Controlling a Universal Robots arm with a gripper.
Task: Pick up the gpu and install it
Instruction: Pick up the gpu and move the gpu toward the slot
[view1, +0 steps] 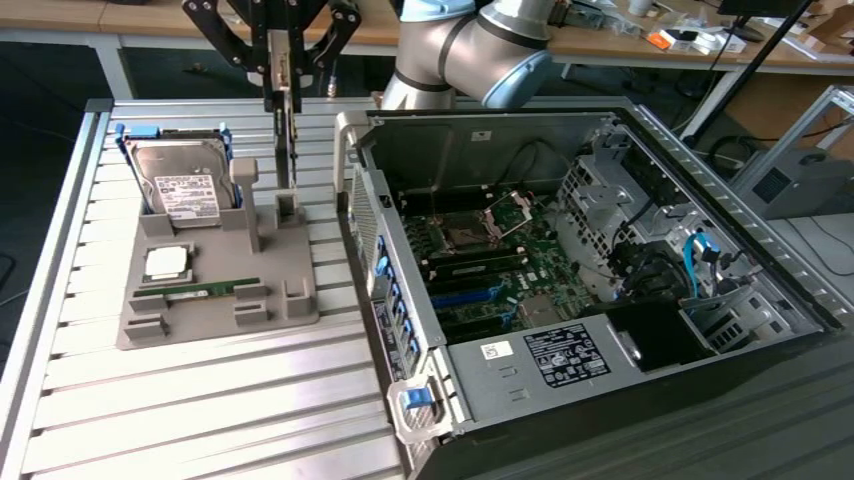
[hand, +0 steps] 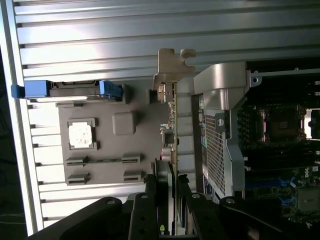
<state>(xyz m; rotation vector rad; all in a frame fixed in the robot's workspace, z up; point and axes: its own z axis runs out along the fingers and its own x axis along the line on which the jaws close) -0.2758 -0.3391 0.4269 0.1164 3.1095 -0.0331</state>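
I'm watching the end effector (view1: 284, 92) clamping the gpu (view1: 286, 140), its fingers (hand: 145, 215) partly closed on the card's upper edge. The gpu is hanging upright, edge-on, over the grey holder (view1: 214, 300) on the worktop (view1: 200, 400), just beside the open computer case (view1: 601, 250).

exterior: high, off the arm, looking obliquely down on the slatted counter (view1: 200, 400), gray holder (view1: 287, 270) at the exterior view's left, open computer case (view1: 467, 140) at its right | wrist: close above, facing straight down past the fingers (hand: 145, 215) | shared: holder, gpu (view1: 284, 140), case's perforated wall
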